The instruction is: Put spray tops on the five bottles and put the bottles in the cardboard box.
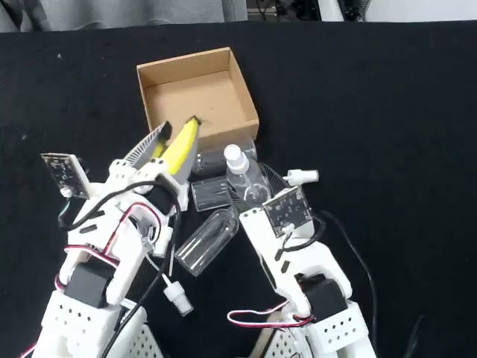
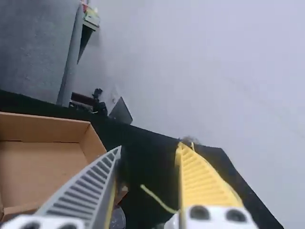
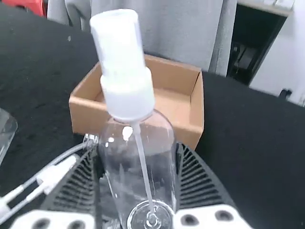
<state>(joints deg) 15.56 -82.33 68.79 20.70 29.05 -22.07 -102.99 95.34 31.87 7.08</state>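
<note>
Right gripper (image 1: 251, 188) closed on a clear bottle (image 1: 246, 179), black fingers (image 3: 195, 179) pressing on its two sides. White spray top (image 3: 121, 57) seated on the neck, thin dip tube running down inside the body. Held just near of the cardboard box (image 1: 197, 93), top end pointing toward the box's near right corner, outside its walls.

Cardboard box open-topped, on the far side of the black table (image 1: 387, 112), a little left of centre.

Left gripper (image 1: 179, 125) open: yellow finger (image 1: 182, 145) and grey finger (image 1: 149, 143) spread apart, nothing between them. Tips at the near wall of the box, left of the held bottle.

Second bottle (image 1: 216, 159) lying against the box's near wall, between the yellow finger and the held bottle; neck end hard to make out. Third bottle (image 1: 211, 192) lying just near of that one, between the two arms. Fourth bottle (image 1: 207, 240) nearer still, on its side and slanted, also between the arms.

One loose spray top (image 1: 302, 177) lying on the table just right of the right gripper. Another loose spray top (image 1: 177, 294) lying close to the near edge, beside the left arm, thin tube pointing toward the far side.
</note>
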